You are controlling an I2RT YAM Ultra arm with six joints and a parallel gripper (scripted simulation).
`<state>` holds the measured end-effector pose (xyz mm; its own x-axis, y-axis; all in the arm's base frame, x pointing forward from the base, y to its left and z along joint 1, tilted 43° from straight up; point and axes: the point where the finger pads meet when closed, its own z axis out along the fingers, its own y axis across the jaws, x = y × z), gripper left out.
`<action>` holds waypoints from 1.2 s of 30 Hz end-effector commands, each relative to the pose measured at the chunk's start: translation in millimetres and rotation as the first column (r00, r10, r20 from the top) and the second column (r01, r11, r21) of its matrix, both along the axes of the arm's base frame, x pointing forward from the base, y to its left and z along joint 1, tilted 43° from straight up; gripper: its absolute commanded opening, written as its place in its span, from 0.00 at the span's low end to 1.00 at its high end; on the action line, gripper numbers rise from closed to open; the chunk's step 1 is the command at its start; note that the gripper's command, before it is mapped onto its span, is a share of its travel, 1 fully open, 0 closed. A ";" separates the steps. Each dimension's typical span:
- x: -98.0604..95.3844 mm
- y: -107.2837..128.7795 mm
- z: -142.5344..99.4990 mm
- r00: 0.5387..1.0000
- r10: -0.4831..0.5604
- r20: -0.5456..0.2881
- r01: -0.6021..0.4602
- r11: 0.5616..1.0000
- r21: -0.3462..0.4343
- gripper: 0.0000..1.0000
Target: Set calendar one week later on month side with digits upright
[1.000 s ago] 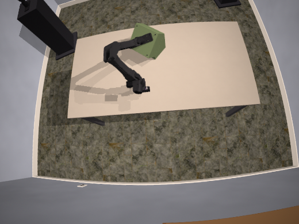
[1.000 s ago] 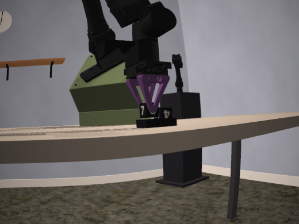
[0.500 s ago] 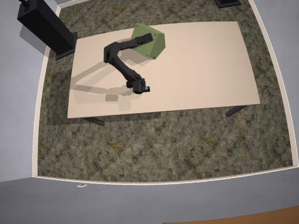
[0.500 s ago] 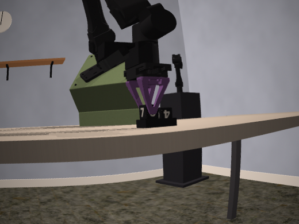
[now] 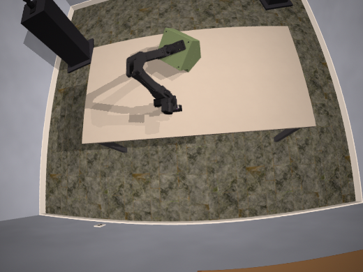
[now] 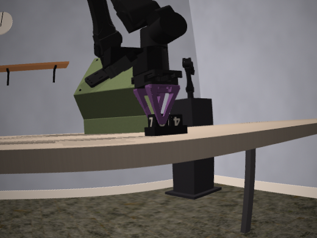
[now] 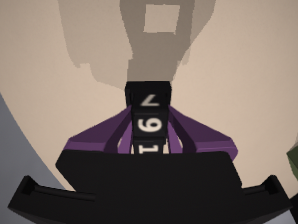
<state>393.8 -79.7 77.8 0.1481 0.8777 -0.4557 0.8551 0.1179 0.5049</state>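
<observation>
The black calendar tray [image 6: 165, 130] lies flat on the table, with two black cubes standing in it side by side. In the exterior view the left cube [image 6: 152, 121] shows a white digit like a 7 and the right cube [image 6: 176, 120] shows a 4. My gripper [image 6: 161, 122] points straight down with its purple fingers around the left cube, shut on it. In the wrist view the cube [image 7: 148, 124] sits between the fingertips and shows a 9 or 6, with a 7 on the face beyond it. In the top view the gripper [image 5: 173, 107] hides the calendar.
The green arm base block [image 5: 181, 50] stands at the back of the table, behind the calendar. A black pedestal [image 6: 193, 143] stands on the floor beyond the table edge. A black stand [image 5: 56, 31] is off the table's back left corner.
</observation>
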 end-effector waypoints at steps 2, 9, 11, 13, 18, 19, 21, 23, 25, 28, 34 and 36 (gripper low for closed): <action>2.5 1.0 3.4 1.000 0.003 0.015 -0.003 1.000 0.000 0.26; 2.7 0.9 3.2 1.000 0.003 0.015 -0.003 1.000 0.000 0.26; 2.7 0.9 3.2 1.000 0.003 0.015 -0.003 1.000 0.000 0.26; 2.7 0.9 3.2 1.000 0.003 0.015 -0.003 1.000 0.000 0.26; 2.7 0.9 3.2 1.000 0.003 0.015 -0.003 1.000 0.000 0.26; 2.7 0.9 3.2 1.000 0.003 0.015 -0.003 1.000 0.000 0.26; 2.7 0.9 3.2 1.000 0.003 0.015 -0.003 1.000 0.000 0.26; 2.7 0.9 3.2 1.000 0.003 0.015 -0.003 1.000 0.000 0.26; 2.7 0.9 3.2 1.000 0.003 0.015 -0.003 1.000 0.000 0.26; 2.7 0.9 3.2 1.000 0.003 0.015 -0.003 1.000 0.000 0.26; 2.7 0.9 3.2 1.000 0.003 0.015 -0.003 1.000 0.000 0.26; 2.7 0.9 3.1 1.000 0.003 0.015 -0.003 1.000 0.000 0.26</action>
